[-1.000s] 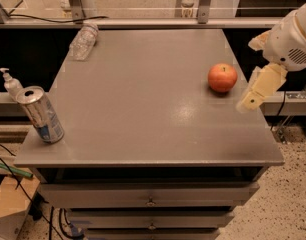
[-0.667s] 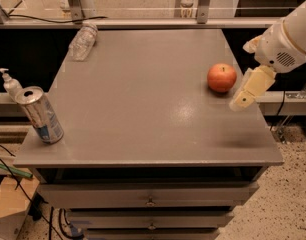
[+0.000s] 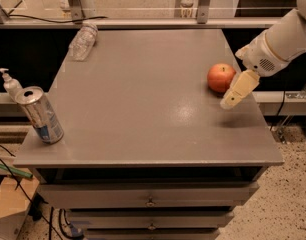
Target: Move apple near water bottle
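Nearest, a silver can with a blue label stands at the tabletop's left front edge (its lettering is unreadable), with a white pump bottle just beyond it. To the right, the hand hangs just in front of the apple, apparently lined up to take it; it is open. The water bottle lies on its side at the far left corner, well apart from the apple.

Tabletop: matt grey, faint sheen. Apple: glossy, right edge. Gripper beside it: smooth cream plastic. Water bottle, far-left corner: clear crinkled plastic.
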Controlling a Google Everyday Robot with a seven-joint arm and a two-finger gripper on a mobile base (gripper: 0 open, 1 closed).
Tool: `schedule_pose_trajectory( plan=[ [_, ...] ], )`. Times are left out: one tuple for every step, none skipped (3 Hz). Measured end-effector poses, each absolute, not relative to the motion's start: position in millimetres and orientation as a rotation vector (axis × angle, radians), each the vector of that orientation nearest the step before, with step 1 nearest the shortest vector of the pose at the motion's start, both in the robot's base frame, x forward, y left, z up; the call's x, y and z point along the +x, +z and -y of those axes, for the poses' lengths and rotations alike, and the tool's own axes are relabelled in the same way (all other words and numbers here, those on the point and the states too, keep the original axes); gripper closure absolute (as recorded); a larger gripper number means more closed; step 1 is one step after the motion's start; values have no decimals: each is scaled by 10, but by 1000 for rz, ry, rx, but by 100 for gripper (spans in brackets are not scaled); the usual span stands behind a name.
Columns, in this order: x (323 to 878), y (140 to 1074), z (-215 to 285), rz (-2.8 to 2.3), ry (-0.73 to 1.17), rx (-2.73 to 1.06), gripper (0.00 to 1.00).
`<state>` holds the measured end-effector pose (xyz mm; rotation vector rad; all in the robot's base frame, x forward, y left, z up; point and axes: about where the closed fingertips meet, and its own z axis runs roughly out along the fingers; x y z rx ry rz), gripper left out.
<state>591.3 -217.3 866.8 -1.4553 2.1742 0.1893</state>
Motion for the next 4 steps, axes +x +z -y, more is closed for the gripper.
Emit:
schedule_pose_trajectory(
  plan=[
    [6101, 8438, 2222, -2191, 202, -1441, 0],
    [6217, 8289, 2200, -2204, 232, -1423, 0],
    [6279, 8280, 2137, -2190, 256, -1413, 16],
    [6316, 8367, 2081, -2171, 263, -1399, 39]
  ],
)
